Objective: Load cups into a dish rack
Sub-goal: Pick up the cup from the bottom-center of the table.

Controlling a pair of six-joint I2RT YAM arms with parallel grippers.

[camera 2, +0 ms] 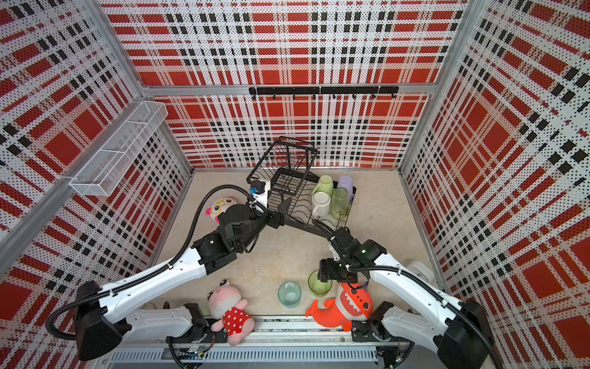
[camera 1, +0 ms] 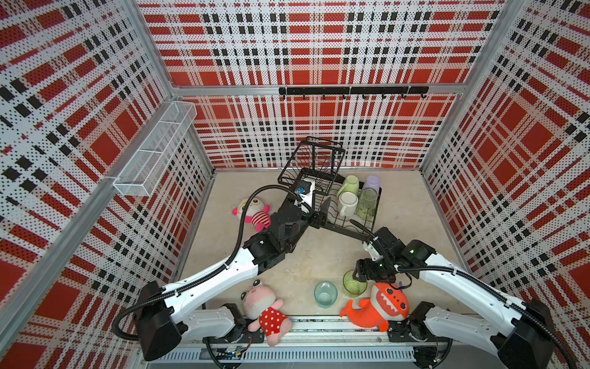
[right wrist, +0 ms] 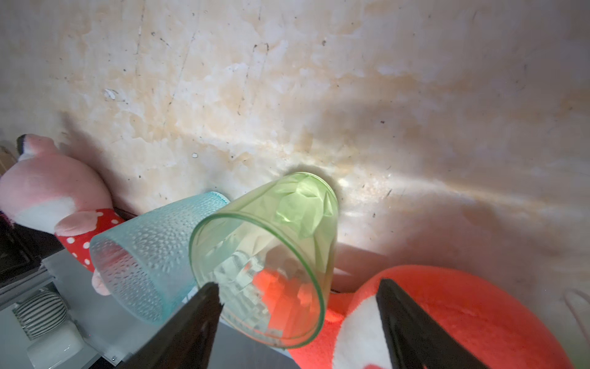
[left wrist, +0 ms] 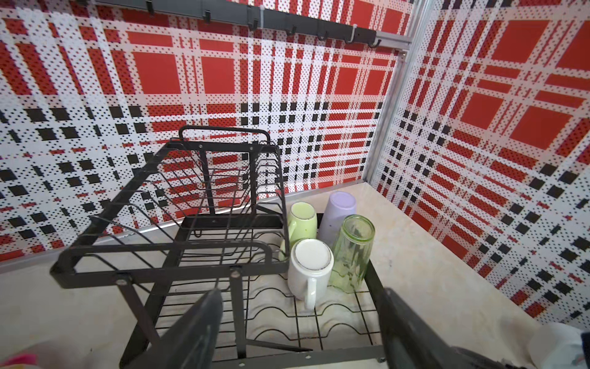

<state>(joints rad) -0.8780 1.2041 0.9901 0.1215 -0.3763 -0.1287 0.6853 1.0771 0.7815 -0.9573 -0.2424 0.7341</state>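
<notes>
The black wire dish rack (camera 1: 323, 141) stands at the back of the table. Upside down in its lower tier are a pale green mug (camera 1: 350, 184), a lilac tumbler (camera 1: 372, 182), a white mug (left wrist: 311, 266) and a tall clear green glass (left wrist: 352, 252). My left gripper (left wrist: 300, 319) hangs open and empty over the rack's front wavy slots. Near the front edge a short green glass (right wrist: 271, 255) and a teal glass (right wrist: 150, 255) stand upright. My right gripper (right wrist: 298, 306) is open just above the short green glass, its jaws straddling part of the rim.
An orange shark plush (camera 1: 380, 306) lies right beside the short green glass. A pink plush (camera 1: 265, 306) lies at the front left, another plush (camera 1: 255, 212) behind my left arm. A white mesh shelf (camera 1: 156, 153) and a black hook rail (camera 1: 351, 90) hang on the walls.
</notes>
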